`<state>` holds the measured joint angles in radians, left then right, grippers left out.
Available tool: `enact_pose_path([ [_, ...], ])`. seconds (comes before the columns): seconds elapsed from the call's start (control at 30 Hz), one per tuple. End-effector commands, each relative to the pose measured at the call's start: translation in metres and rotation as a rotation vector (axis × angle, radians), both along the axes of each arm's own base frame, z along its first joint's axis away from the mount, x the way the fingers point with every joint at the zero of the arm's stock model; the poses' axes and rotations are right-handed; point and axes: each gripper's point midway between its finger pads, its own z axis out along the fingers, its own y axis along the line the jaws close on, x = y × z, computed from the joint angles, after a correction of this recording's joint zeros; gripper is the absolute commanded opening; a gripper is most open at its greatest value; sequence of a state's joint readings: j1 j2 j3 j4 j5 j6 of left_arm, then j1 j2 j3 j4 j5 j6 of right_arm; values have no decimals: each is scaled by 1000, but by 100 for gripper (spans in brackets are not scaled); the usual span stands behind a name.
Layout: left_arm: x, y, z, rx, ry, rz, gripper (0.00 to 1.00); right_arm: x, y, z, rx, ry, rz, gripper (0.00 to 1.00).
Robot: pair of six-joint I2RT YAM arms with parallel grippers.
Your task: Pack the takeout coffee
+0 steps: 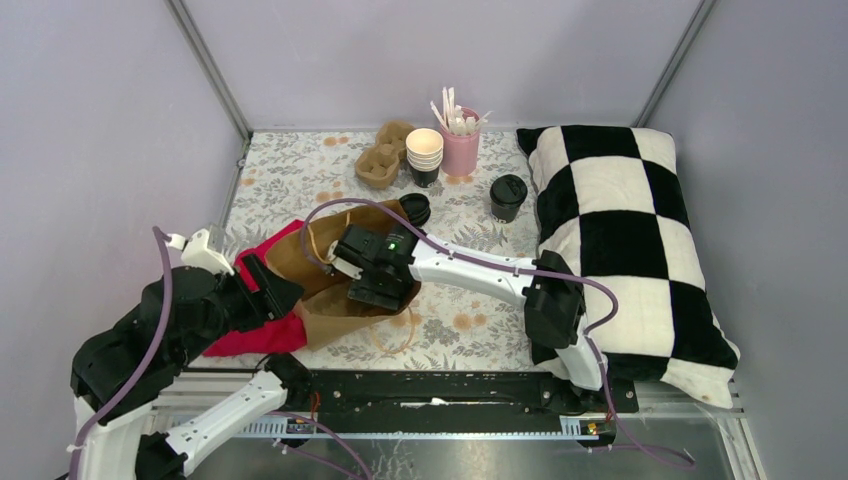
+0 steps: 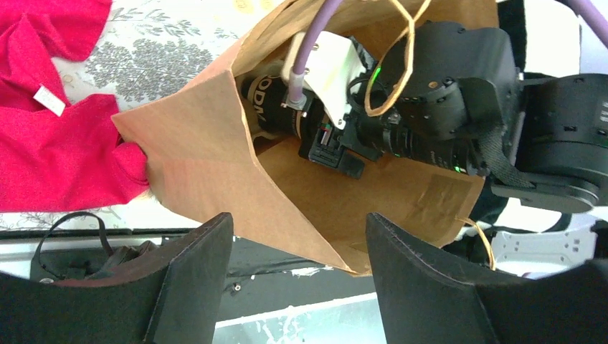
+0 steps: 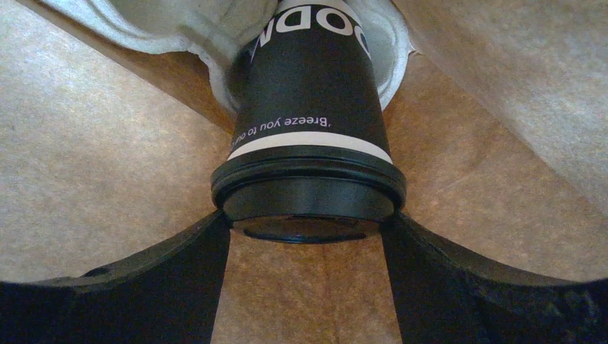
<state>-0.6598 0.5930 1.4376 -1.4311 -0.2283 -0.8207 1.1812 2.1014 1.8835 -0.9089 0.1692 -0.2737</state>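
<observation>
A takeout coffee (image 3: 308,107), a black paper cup with a black lid, lies inside the brown paper bag (image 1: 335,318), its base in a pale pulp carrier (image 3: 179,29). My right gripper (image 3: 307,231) reaches into the bag (image 2: 208,143) and its fingers press both sides of the lid. The cup also shows in the left wrist view (image 2: 267,107). My left gripper (image 2: 297,222) is open at the bag's mouth, with the bag's lower corner between its fingers but not touching them. In the top view it (image 1: 283,293) sits at the bag's left edge. A second lidded black cup (image 1: 508,197) stands on the table.
A red cloth (image 1: 262,332) lies under the bag's left side. At the back are a stack of lidless cups (image 1: 424,150), a pink cup of stirrers (image 1: 461,148), a brown pulp carrier (image 1: 382,158) and loose black lids (image 1: 415,208). A checked pillow (image 1: 630,240) fills the right.
</observation>
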Motion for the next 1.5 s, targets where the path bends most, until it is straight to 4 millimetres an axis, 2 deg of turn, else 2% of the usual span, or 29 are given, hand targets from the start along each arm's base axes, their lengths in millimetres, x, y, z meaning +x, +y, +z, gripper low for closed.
enact_pose_path([
  [0.0, 13, 2, -4, 26, 50, 84, 73, -51, -8, -81, -113, 299, -19, 75],
  [0.13, 27, -3, -11, 64, 72, 104, 72, -43, -7, -63, -90, 250, -23, 81],
  [0.37, 31, -5, -42, 79, 145, 153, 40, -31, 2, -21, -3, 168, -43, 99],
  [0.47, 31, -3, -46, 75, 146, 169, 25, -27, 7, 7, 53, 137, -50, 100],
  [0.67, 27, -10, -48, 52, 161, 134, 8, -31, 12, 57, 147, 141, -81, 100],
  [0.87, 27, -21, -46, 38, 168, 77, 4, -35, 3, 92, 191, 123, -110, 100],
  [1.0, 30, -28, -41, 16, 161, 58, 2, -39, -6, 108, 200, 105, -123, 100],
  [1.13, 33, -39, -34, -24, 173, 49, 0, -42, -17, 118, 194, 81, -149, 100],
  [1.33, 41, -61, -29, -80, 209, 13, 0, -50, -24, 118, 153, 22, -135, 100],
  [1.47, 43, -65, -33, -67, 235, 10, 0, -58, -25, 139, 209, 11, -132, 100],
])
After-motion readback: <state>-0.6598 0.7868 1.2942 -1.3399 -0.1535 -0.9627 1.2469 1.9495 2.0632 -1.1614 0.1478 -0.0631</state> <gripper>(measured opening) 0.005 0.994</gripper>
